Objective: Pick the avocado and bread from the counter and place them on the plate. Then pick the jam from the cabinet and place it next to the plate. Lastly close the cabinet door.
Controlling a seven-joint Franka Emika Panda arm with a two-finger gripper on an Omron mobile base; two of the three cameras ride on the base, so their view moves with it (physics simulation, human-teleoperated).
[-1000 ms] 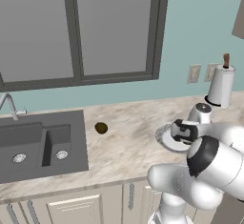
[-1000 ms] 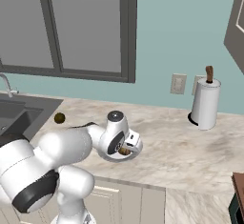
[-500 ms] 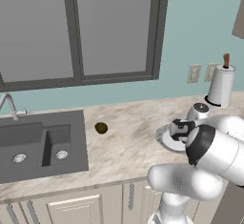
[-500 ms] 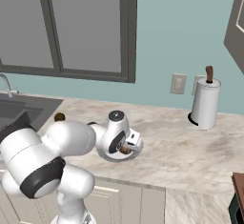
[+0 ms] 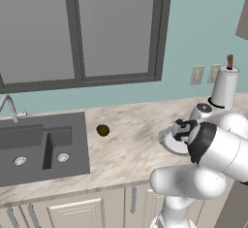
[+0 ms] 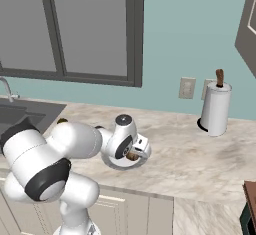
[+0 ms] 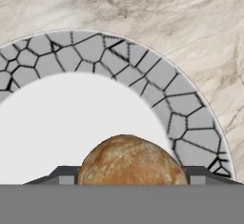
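end effector (image 6: 134, 154) pinching bread (image 7: 129, 160) directly over plate (image 7: 157, 92) centre; avocado (image 5: 102, 130) well apart on bench (image 5: 131, 139), sinkward.

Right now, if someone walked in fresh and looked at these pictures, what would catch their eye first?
Probably the bread, an orange-brown roll sitting between the gripper fingers right over the white centre of the plate in the hand view. After that, the avocado lying alone on the counter between the sink and the plate.
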